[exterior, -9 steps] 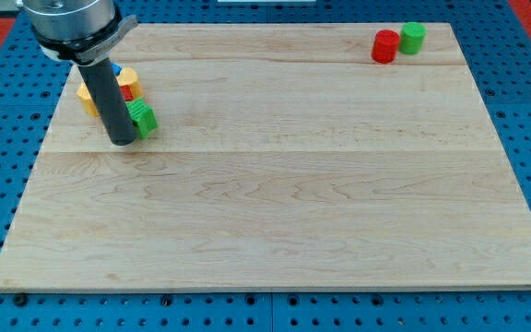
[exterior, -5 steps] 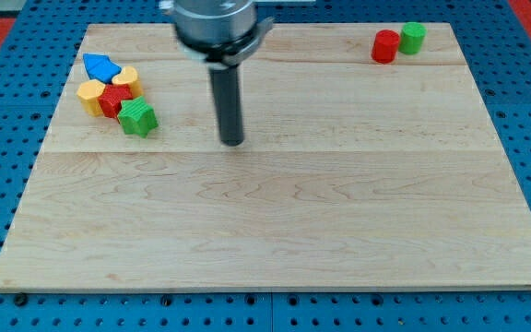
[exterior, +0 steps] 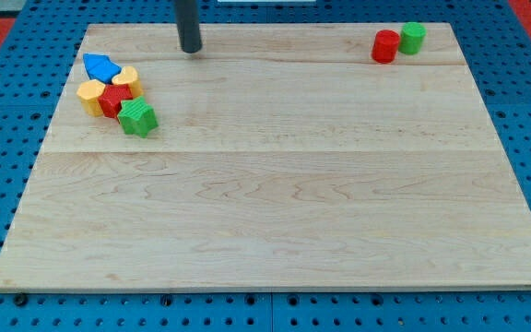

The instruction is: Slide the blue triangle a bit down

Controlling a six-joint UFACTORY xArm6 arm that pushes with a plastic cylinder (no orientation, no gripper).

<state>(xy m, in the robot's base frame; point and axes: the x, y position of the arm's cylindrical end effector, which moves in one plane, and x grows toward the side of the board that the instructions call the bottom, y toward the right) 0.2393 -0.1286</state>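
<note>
The blue triangle lies near the board's top left, at the top of a small cluster. It touches a blue block at its lower right. My tip stands on the board near the top edge, to the right of and slightly above the blue triangle, well apart from it.
Below the triangle sit an orange-yellow block, a red block and a green block. A red cylinder and a green cylinder stand at the top right. The wooden board lies on a blue pegboard.
My tip has moved from beside the green block in the cluster out to the right, then up to the board's top edge. The blocks have not moved.
</note>
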